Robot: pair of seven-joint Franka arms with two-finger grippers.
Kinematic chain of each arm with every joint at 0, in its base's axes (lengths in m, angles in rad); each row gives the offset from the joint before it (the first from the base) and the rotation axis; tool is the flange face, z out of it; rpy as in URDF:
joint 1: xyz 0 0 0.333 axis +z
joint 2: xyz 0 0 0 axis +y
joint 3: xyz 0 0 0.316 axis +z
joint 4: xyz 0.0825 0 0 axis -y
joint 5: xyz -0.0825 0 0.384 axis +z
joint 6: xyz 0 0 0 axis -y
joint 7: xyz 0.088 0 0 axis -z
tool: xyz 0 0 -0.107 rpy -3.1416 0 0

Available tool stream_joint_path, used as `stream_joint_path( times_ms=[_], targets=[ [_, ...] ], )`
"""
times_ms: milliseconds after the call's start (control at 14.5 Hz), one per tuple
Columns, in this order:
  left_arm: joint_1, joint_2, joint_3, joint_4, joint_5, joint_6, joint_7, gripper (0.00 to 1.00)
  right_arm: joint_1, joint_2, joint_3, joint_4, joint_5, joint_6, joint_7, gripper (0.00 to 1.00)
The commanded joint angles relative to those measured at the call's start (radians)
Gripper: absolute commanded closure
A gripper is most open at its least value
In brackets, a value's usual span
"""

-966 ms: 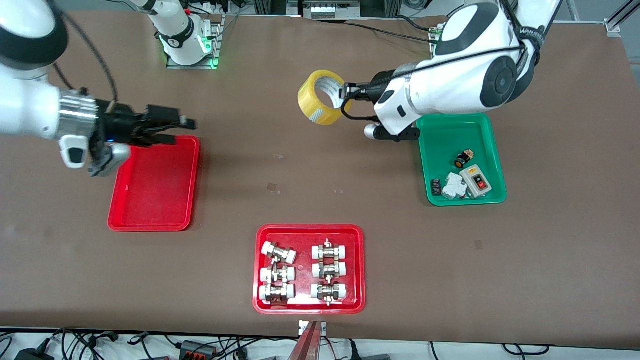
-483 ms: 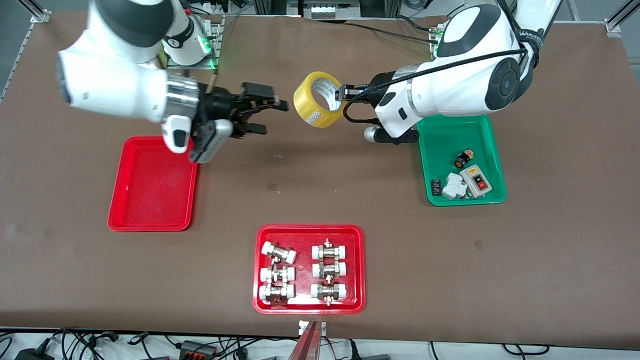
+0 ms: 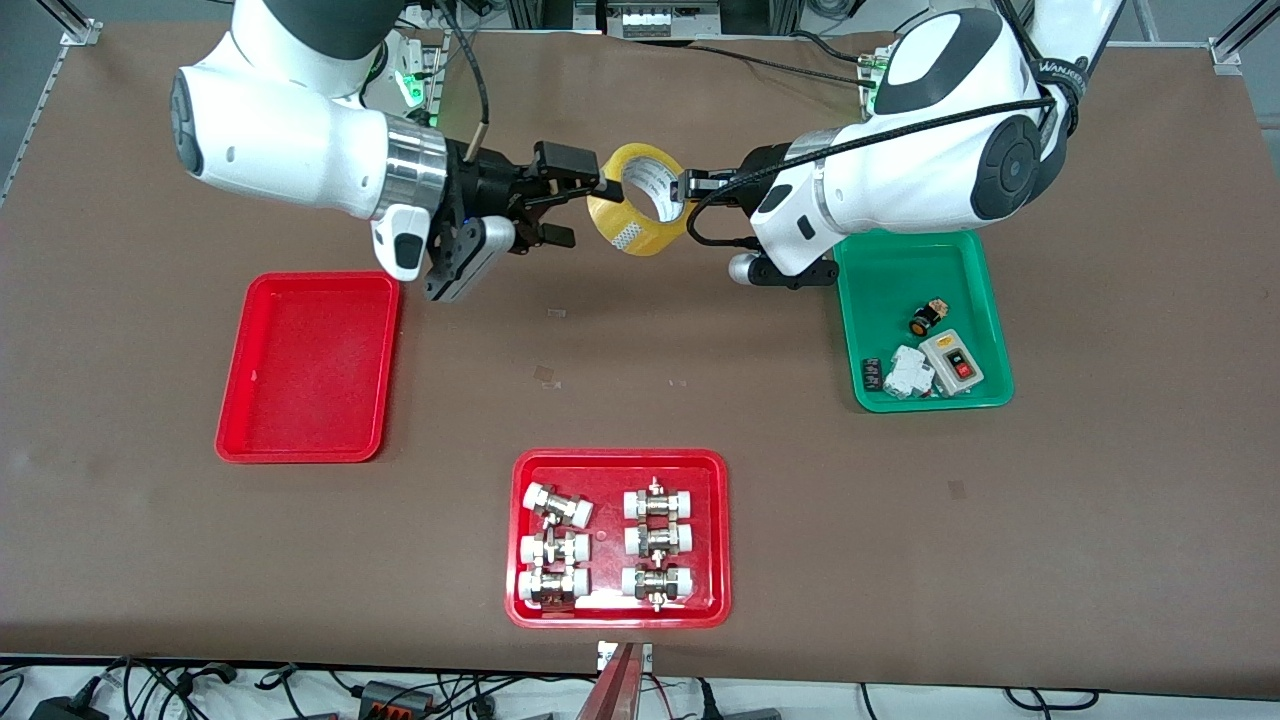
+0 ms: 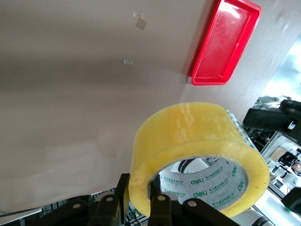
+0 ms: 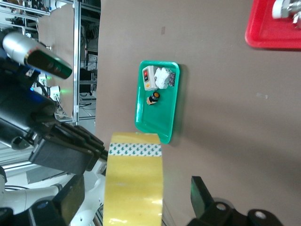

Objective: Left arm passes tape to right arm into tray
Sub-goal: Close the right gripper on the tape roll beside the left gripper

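We start at the right arm's end of the table, where the plain red tray (image 3: 308,368) lies flat with its long axis running toward the front camera, below and well apart from the right gripper (image 3: 585,208). That gripper hangs in the air over bare table (image 3: 640,330), its jaws spread wide around one edge of the tape (image 3: 637,199), one finger above the roll and one below, neither yet pressing on it as far as we can see. The tape is held up in the air between the two claws, standing on edge, its round hole facing up toward the robots' bases and partly toward the front camera. The left gripper (image 3: 688,187) is clamped tight on the roll's wall at the end toward the left arm, one finger inside the hole. Below the left arm's wrist sits a green tray (image 3: 925,262) with a few switches. Nearer the front camera, well clear of both claws, a second red tray (image 3: 618,463) holds white-capped metal fittings (image 3: 606,545).
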Motion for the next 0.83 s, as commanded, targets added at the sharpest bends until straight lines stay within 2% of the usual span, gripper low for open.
stream_joint_path(
  times_ms=[0,759],
  targets=[
    [0.001,0.001,-0.002,0.022,-0.022,-0.006,-0.015,1.00,0.017,0.021,-0.008,0.014,0.018,-0.008,0.016,0.00],
    [-0.001,0.001,-0.002,0.022,-0.022,-0.005,-0.015,1.00,0.022,0.011,-0.008,0.014,0.019,-0.041,0.131,0.00]
  ],
)
